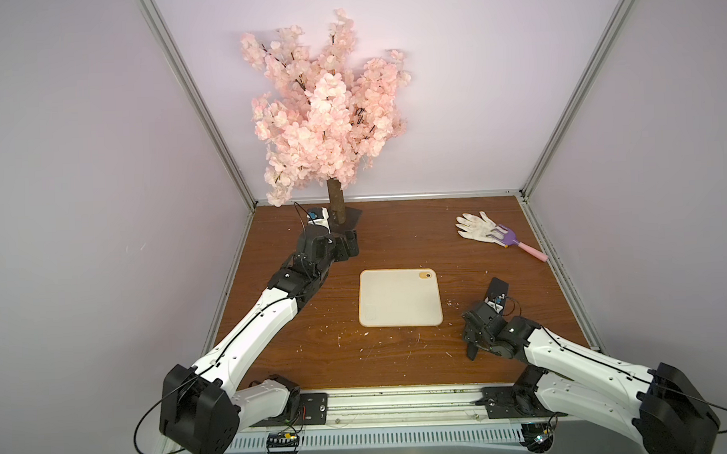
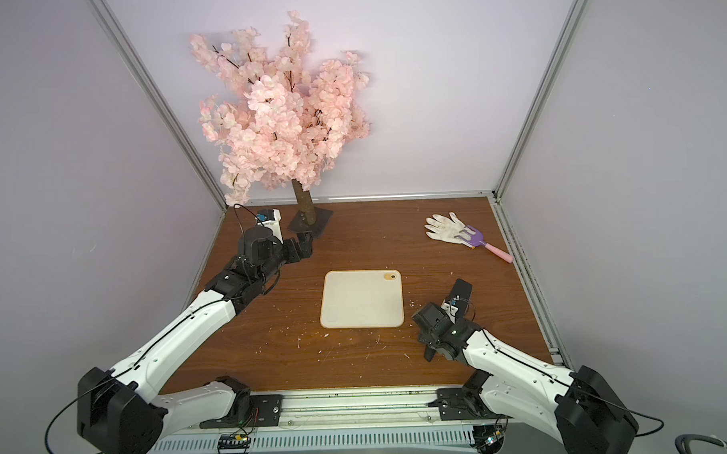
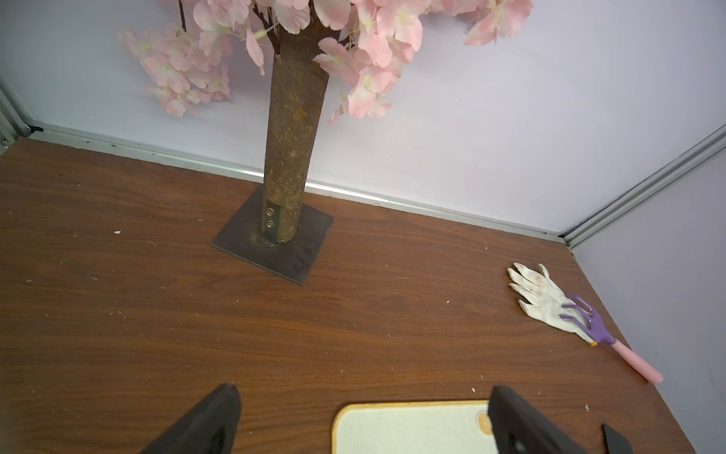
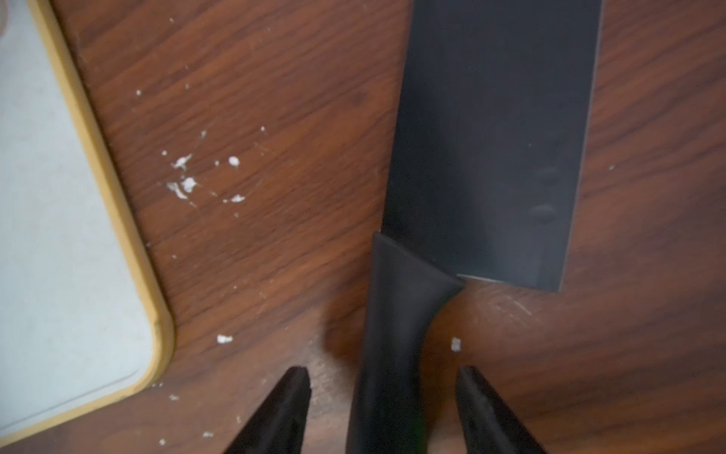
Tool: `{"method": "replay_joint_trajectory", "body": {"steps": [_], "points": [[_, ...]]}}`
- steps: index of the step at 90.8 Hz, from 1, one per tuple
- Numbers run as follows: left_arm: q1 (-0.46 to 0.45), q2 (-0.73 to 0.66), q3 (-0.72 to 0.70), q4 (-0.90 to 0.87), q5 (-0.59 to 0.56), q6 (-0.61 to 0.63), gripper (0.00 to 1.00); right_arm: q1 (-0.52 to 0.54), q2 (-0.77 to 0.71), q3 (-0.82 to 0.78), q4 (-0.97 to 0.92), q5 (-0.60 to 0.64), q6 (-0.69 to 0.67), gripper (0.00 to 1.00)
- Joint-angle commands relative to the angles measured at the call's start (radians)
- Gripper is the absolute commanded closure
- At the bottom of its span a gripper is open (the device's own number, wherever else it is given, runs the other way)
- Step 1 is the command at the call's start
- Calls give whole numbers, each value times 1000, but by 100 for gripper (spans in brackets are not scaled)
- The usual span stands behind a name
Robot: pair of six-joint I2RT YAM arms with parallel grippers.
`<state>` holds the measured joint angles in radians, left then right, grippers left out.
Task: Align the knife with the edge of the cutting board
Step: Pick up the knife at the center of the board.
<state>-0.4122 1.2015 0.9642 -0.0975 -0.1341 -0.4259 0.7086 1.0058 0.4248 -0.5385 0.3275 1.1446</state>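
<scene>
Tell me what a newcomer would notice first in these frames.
The tall pink blossom tree at the back left of the table dominates both top views. Next comes the cream cutting board lying mid-table, with the black knife flat beside it, apart from its rim. The right gripper has its jaws either side of the knife's handle, not yet touching it.

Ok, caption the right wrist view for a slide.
Right gripper straddles the handle of the knife, not touching it; blade flat on the table, clear of the cutting board.
</scene>
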Motion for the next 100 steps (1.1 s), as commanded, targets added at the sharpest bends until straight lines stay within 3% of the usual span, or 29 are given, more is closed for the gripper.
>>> {"method": "replay_joint_trajectory", "body": {"steps": [1, 42, 100], "points": [[20, -9, 6, -18, 13, -5, 1, 5, 32, 46, 21, 54, 5, 39], [36, 3, 6, -16, 43, -9, 1, -1, 140, 96, 15, 108, -5, 46], [45, 6, 10, -19, 55, -12, 0, -56, 206, 86, 60, 51, -58, 46]]}}
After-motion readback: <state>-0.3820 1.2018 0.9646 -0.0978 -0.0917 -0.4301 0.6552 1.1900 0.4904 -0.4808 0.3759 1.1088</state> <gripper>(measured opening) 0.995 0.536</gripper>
